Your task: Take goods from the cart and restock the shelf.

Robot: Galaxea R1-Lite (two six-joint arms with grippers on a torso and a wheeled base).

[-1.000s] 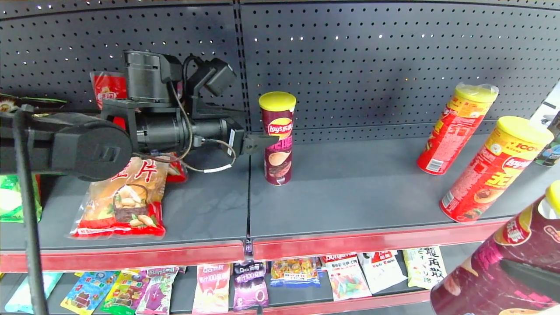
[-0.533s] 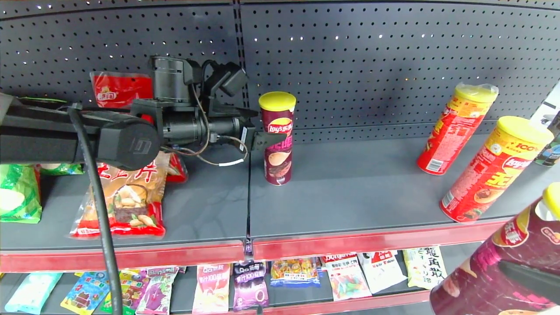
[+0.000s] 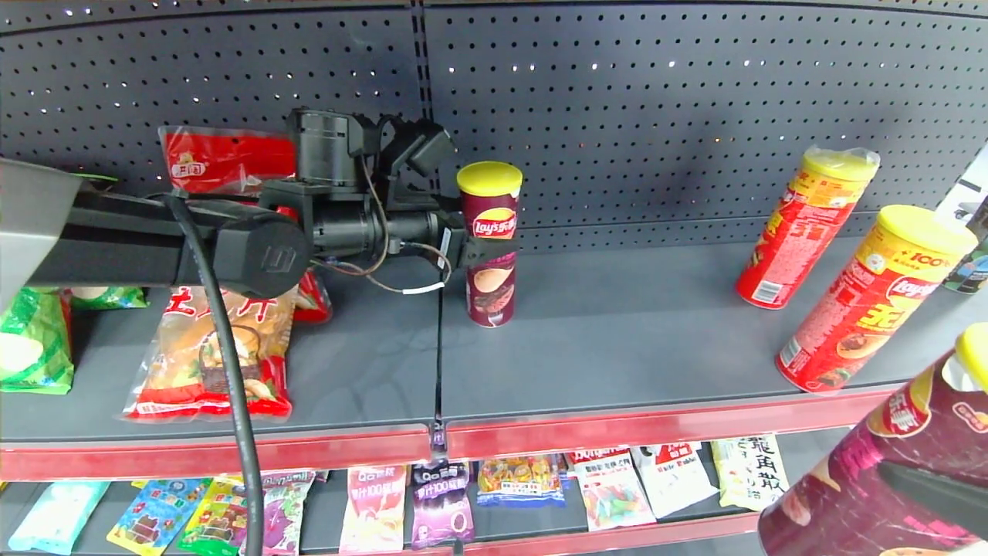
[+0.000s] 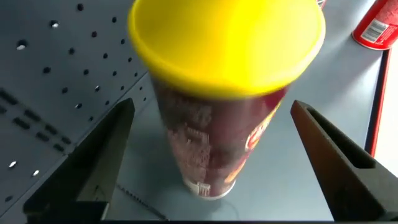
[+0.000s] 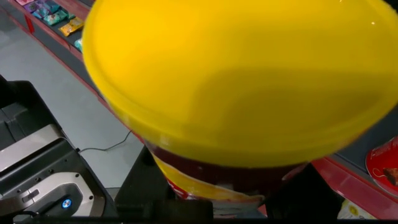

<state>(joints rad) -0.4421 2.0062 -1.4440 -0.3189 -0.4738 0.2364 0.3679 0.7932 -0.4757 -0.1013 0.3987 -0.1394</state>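
A maroon chip can [image 3: 491,297] with a yellow lid stands upright on the grey shelf [image 3: 617,347], near the pegboard back. My left gripper [image 3: 494,249] is at the can's mid-height and is open. In the left wrist view its two dark fingers [image 4: 99,168] stand wide apart on either side of the maroon chip can [image 4: 217,143] without touching it. At the lower right, in front of the shelf, my right gripper [image 3: 930,494] is shut on a second maroon chip can [image 3: 857,471]. That held can's yellow lid [image 5: 249,68] covers most of the right wrist view.
Two red chip cans [image 3: 803,228] [image 3: 876,297] lean at the shelf's right end. Snack bags [image 3: 224,347] and a red bag [image 3: 216,158] lie at the left, under the left arm. Open shelf floor lies between the maroon can and the red cans. Packets [image 3: 463,502] line the lower shelf.
My left arm has moved right along the shelf, and its fingers now flank the standing maroon can. The right gripper and its can have stayed put.
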